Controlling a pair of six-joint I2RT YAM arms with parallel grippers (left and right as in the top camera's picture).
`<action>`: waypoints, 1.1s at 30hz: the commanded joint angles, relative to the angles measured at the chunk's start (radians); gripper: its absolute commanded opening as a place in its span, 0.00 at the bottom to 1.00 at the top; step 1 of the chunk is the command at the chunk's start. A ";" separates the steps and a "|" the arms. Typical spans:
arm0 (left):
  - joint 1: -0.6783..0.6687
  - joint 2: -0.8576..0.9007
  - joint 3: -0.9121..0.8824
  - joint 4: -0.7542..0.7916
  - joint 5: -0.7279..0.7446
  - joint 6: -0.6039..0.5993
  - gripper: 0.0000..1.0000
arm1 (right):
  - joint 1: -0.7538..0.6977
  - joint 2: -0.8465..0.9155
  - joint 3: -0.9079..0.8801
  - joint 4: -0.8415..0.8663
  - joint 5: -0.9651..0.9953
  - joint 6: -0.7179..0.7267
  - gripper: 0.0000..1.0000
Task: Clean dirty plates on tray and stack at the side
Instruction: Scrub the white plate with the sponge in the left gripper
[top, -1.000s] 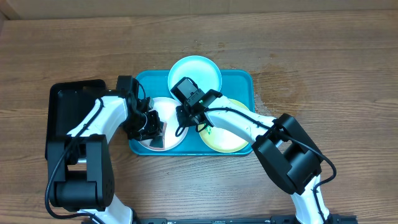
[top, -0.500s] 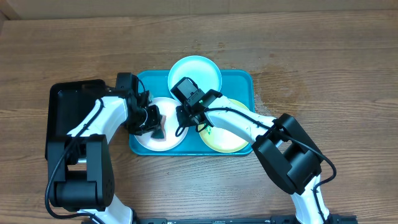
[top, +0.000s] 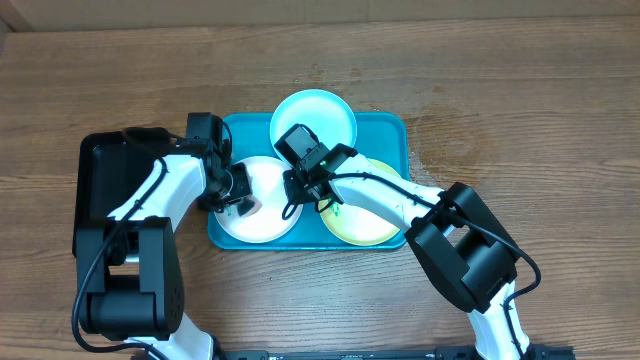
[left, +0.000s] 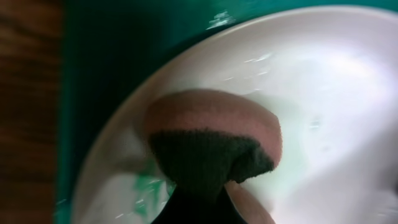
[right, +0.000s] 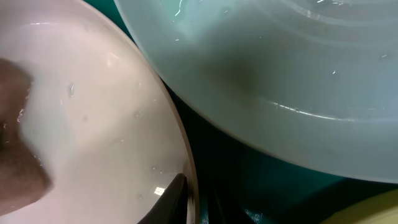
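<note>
The white plate (top: 262, 212) lies at the front left of the turquoise tray (top: 385, 130). My left gripper (top: 238, 199) is shut on a pink sponge (left: 211, 140) with a dark scouring side, pressed onto the plate's left part beside green smears (left: 149, 186). My right gripper (top: 298, 193) is slightly open around the white plate's (right: 93, 124) right rim, one dark finger (right: 169, 200) lying inside the rim. The light blue plate (top: 313, 120) sits at the back of the tray. The yellow-green plate (top: 368, 222) sits at the front right, partly under my right arm.
A smaller black tray (top: 108, 185) lies left of the turquoise one, under my left arm. Bare wooden table (top: 520, 120) surrounds both trays. In the right wrist view the light blue plate (right: 280, 62) lies close to the white plate's rim.
My left gripper has closed on the sponge and carried it back and leftward across the white plate. My right gripper has stayed still, slightly open around the rim.
</note>
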 joint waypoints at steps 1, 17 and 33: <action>0.001 0.002 -0.008 -0.052 -0.320 -0.016 0.04 | -0.015 0.028 -0.011 -0.011 0.014 0.000 0.14; -0.006 0.010 0.127 -0.008 0.217 0.028 0.04 | -0.015 0.028 -0.011 0.000 0.014 0.000 0.14; -0.034 0.185 0.081 0.087 0.112 0.016 0.04 | -0.015 0.028 -0.011 -0.002 0.014 0.000 0.14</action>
